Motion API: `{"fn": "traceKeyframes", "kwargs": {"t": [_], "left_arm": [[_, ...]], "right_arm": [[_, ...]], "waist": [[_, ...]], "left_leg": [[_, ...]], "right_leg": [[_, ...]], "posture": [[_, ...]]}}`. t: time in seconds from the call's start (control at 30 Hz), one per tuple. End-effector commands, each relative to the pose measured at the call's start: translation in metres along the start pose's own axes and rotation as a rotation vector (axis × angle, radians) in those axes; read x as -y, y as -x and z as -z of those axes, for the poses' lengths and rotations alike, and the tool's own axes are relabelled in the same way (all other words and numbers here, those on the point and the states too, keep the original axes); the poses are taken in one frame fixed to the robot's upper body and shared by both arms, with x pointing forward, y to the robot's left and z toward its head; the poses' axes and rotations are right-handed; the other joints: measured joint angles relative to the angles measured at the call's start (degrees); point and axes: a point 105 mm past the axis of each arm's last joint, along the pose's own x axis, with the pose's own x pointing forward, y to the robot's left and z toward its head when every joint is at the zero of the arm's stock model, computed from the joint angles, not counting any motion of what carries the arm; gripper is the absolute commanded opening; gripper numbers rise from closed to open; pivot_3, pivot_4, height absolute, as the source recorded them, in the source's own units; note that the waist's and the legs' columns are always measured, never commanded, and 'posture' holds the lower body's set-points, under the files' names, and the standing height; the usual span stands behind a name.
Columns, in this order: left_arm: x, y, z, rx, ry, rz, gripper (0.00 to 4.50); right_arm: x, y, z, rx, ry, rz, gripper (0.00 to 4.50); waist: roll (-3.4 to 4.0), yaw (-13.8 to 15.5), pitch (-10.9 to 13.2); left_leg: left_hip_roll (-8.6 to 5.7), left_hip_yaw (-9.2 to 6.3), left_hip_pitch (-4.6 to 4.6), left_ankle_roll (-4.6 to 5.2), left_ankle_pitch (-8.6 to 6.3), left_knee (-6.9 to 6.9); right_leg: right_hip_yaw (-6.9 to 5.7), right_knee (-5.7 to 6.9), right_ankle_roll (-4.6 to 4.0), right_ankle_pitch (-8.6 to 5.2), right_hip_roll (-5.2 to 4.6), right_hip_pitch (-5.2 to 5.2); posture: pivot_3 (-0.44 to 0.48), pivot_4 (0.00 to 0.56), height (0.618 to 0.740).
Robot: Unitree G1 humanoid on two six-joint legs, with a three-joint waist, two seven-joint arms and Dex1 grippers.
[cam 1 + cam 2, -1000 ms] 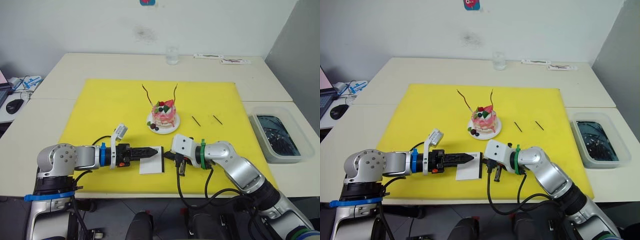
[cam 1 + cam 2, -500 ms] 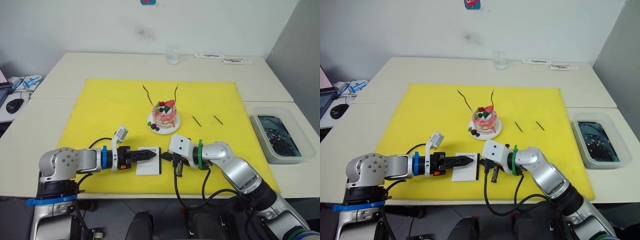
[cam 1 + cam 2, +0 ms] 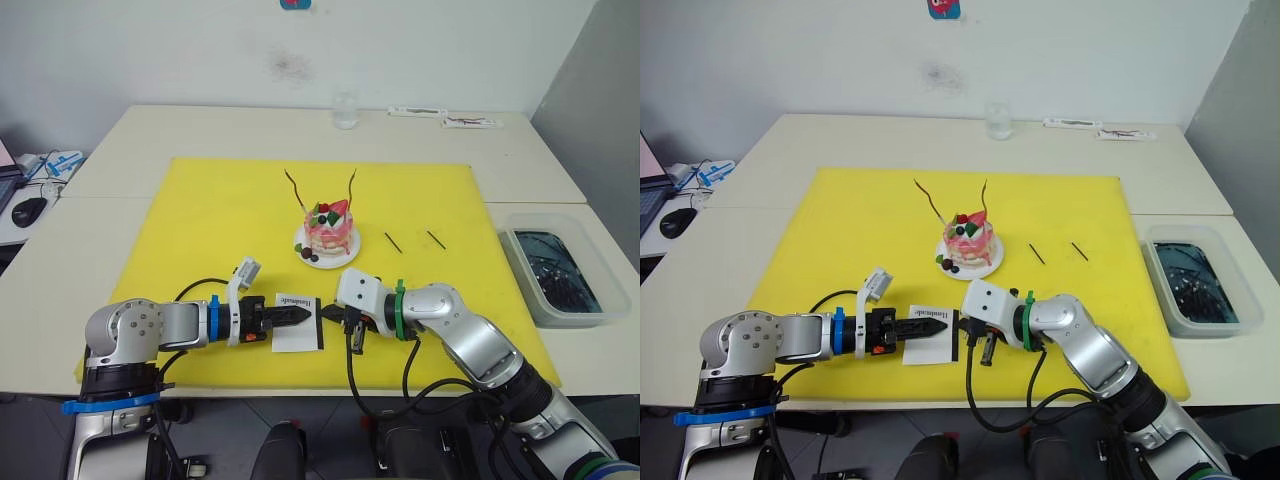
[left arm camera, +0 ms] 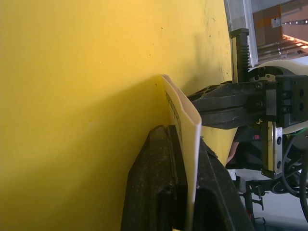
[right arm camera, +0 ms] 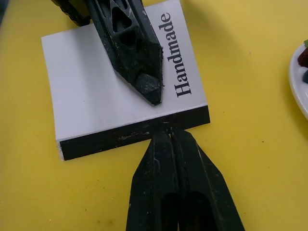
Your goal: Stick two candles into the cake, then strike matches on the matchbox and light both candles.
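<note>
Here the left gripper (image 3: 300,315) pinches the matchbox (image 5: 96,94) between its fingers; the right gripper (image 5: 167,129), fingers pressed together, touches the black strip, which runs crosswise to them.
</note>
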Motion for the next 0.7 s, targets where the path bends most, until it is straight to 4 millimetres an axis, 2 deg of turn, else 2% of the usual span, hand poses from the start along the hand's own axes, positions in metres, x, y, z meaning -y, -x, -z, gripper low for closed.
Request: {"fn": "traceKeyframes", "kwargs": {"t": [0.03,0.07,0.13,0.17,0.7], "left_arm": [[-0.006,-0.004,0.008,-0.020,0.023,-0.025,0.57],[-0.007,-0.003,0.008,-0.020,0.022,-0.029,0.72],[-0.007,-0.003,0.008,-0.019,0.022,-0.032,1.42],[-0.007,-0.003,0.008,-0.018,0.023,-0.031,1.62],[-0.005,-0.002,0.000,0.027,0.088,0.022,1.62]], "right_arm": [[0.003,0.004,-0.013,0.041,0.038,0.012,0.00],[0.003,0.004,-0.013,0.040,0.039,0.012,0.00],[0.004,0.003,-0.013,0.038,0.040,0.013,0.00],[0.004,0.003,-0.012,0.038,0.041,0.014,0.00],[0.000,-0.006,-0.014,0.029,0.105,-0.011,0.00]], "waist": [[0.00,0.0,0.0],[0.00,0.0,0.0],[0.00,0.0,0.0],[0.00,0.0,0.0],[0.00,-0.3,0.0]], "left_leg": [[0.00,0.00,0.00,0.00,0.00,0.00],[0.00,0.00,0.00,0.00,0.00,0.00],[0.00,0.00,0.00,0.00,0.00,0.00],[0.00,0.00,0.00,0.00,0.00,0.00],[0.00,-0.01,0.01,0.00,0.00,0.00]], "right_leg": [[0.00,0.00,0.00,0.00,0.00,0.00],[0.00,0.00,0.00,0.00,0.00,0.00],[0.01,0.00,0.00,0.00,0.00,0.00],[0.00,0.00,0.00,0.00,0.00,0.00],[0.00,0.00,-0.04,-0.02,0.01,0.00]], "posture": [[0.000,0.150,0.740],[0.000,0.150,0.740],[0.000,0.150,0.740],[0.000,0.150,0.740],[0.000,0.150,0.740]]}}
